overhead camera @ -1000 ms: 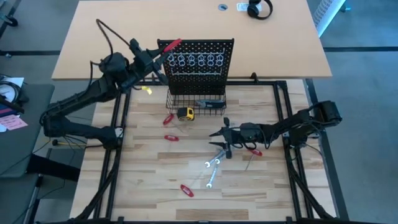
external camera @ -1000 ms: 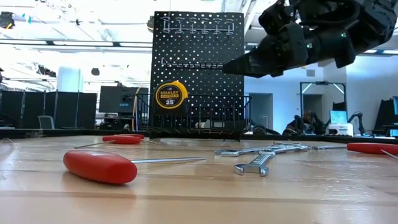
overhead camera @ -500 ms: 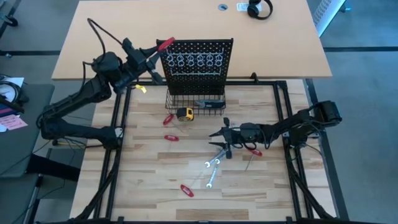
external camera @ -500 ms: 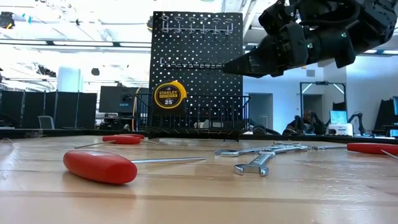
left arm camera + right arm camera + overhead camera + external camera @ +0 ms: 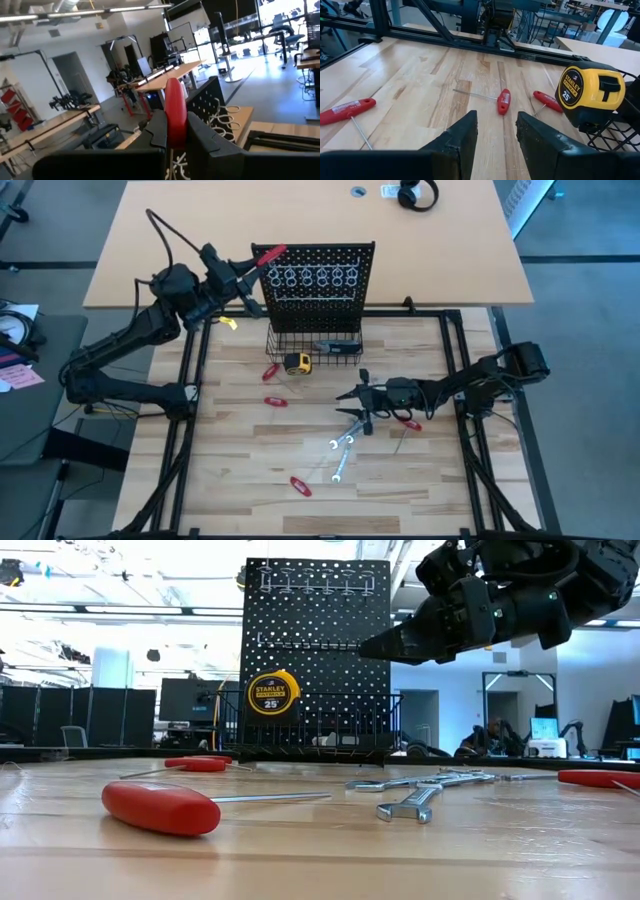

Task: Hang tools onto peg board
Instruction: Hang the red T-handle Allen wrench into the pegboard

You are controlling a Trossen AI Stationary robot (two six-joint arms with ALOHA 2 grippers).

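A light wooden table [image 5: 420, 480] framed by dark rails is seen from above, with a plain tan desk behind it and grey floor around. In the low view an open workshop with monitors, desks and bright ceiling lights is seen beyond the table.

The peg board [image 5: 320, 275] stands upright at the table's far edge, with a row of ring hooks [image 5: 312, 277] near its top and a wire basket [image 5: 315, 345] at its base. A yellow tape measure [image 5: 297, 363] hangs at the basket's front. Red-handled tools [image 5: 272, 370] are scattered on the wood in front of the board, and silver wrenches [image 5: 342, 445] lie just in front of the right hand.

The left hand [image 5: 258, 262] is raised at the board's upper left corner, closed on a red-handled tool [image 5: 175, 112] whose handle stands up between the fingers; the board's hooks are just beyond it. The left arm is reached up and across from the table's left edge.

The right hand [image 5: 355, 395] is held above the table right of centre, pointed toward the scattered tools, fingers partly open with nothing between them. Its arm is stretched low from the right rail.
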